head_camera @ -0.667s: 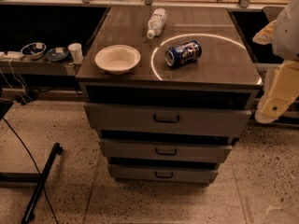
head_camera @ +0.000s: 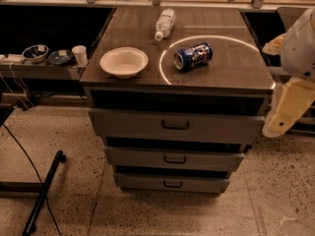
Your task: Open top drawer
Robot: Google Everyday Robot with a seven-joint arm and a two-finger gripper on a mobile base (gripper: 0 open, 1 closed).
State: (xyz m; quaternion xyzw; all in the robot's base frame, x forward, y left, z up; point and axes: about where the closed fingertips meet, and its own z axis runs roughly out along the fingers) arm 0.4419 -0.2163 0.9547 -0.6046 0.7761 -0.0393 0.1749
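The top drawer point(head_camera: 147, 124) is the widest of three grey drawers under a dark counter top point(head_camera: 236, 68). Its small dark bar handle point(head_camera: 175, 126) sits at the centre of its flat front. Its front stands forward of the counter edge with a dark gap above it. Two narrower drawers point(head_camera: 147, 157) lie below. My arm point(head_camera: 290, 102) is at the right edge, beside the cabinet's right side and apart from it. My gripper is partly in view.
On the counter lie a white bowl point(head_camera: 124, 62), a tipped blue can point(head_camera: 193, 56) inside a ring of light, and a lying plastic bottle point(head_camera: 164, 23). A side shelf at left holds bowls point(head_camera: 35, 52) and a cup point(head_camera: 78, 54). A black stand leg point(head_camera: 42, 195) crosses the floor.
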